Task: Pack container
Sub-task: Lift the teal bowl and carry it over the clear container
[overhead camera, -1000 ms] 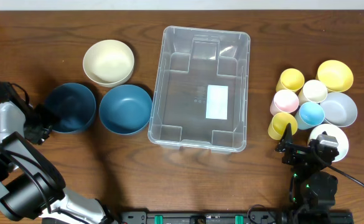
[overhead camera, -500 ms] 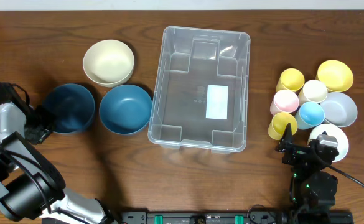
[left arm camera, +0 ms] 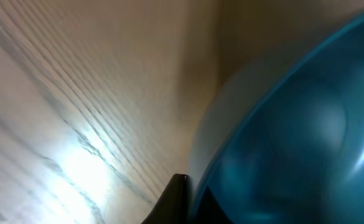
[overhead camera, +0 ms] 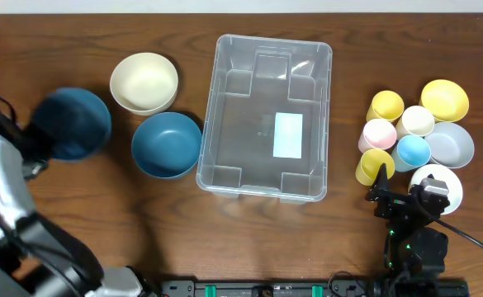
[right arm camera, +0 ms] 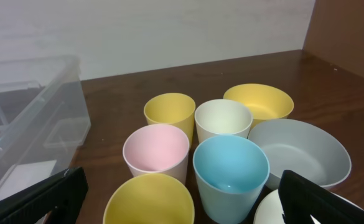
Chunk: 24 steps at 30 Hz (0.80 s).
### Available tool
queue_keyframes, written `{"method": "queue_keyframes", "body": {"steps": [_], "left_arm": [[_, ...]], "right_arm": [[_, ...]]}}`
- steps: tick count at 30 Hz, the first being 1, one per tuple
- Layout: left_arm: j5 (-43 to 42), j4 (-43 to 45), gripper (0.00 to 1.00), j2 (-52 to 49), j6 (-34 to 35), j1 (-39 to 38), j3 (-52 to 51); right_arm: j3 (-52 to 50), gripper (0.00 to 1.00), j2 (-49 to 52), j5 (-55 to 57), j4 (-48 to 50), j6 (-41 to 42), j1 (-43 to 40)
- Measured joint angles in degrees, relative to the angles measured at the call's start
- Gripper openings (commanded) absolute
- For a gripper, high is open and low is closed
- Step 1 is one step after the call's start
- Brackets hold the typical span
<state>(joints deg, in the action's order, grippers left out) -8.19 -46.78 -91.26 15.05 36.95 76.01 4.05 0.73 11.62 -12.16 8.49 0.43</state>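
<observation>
The container (overhead camera: 212,107) is a big clear plastic bin with a white label (overhead camera: 288,134), standing empty at the table's middle; its corner (right arm camera: 38,106) shows at the left of the right wrist view. My left gripper (overhead camera: 29,147) is shut on the rim of a dark blue bowl (overhead camera: 72,124), which hangs blurred above the table at the far left. In the left wrist view one dark fingertip (left arm camera: 174,200) presses that bowl (left arm camera: 294,137) from outside. My right gripper (overhead camera: 406,198) stands open at the near right, in front of a cluster of cups, holding nothing.
A cream bowl (overhead camera: 144,82) and a second blue bowl (overhead camera: 167,144) sit left of the bin. On the right stand yellow (right arm camera: 169,112), pink (right arm camera: 155,149), cream (right arm camera: 223,119), light blue (right arm camera: 230,171) and yellow (right arm camera: 147,199) cups, with yellow (overhead camera: 444,99), grey (overhead camera: 452,144) and white (overhead camera: 439,183) bowls.
My left gripper closed on the dark blue bowl's rim and has lifted it up and toward the far left. The right arm has not moved.
</observation>
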Motion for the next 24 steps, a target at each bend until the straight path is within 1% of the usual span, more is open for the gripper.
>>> {"method": "queue_keyframes", "body": {"steps": [3,5,8,11,17,21,24], "left_arm": [[0.0,-1.7,0.06,5.8,0.2,-1.1,4.1],[-0.6,-2.3,0.06,9.7,0.2,-3.4,6.1],[-1.8,-1.8,0.06,14.3,0.2,-10.3,7.5],[-2.7,1.3,0.06,16.3,0.2,-20.0,7.6],[-3.0,12.0,0.06,14.5,0.2,-40.2,7.5],[-0.2,18.4,0.06,10.9,0.0,-49.2,7.6],[2.3,22.9,0.06,6.2,-0.5,-54.6,7.6]], "right_arm": [[0.0,0.99,0.0,0.0,0.0,0.0,0.0],[0.0,0.99,0.0,0.0,0.0,0.0,0.0],[0.0,0.99,0.0,0.0,0.0,0.0,0.0],[0.0,0.99,0.0,0.0,0.0,0.0,0.0],[0.0,0.99,0.0,0.0,0.0,0.0,0.0],[0.0,0.99,0.0,0.0,0.0,0.0,0.0],[0.0,0.99,0.0,0.0,0.0,0.0,0.0]]}}
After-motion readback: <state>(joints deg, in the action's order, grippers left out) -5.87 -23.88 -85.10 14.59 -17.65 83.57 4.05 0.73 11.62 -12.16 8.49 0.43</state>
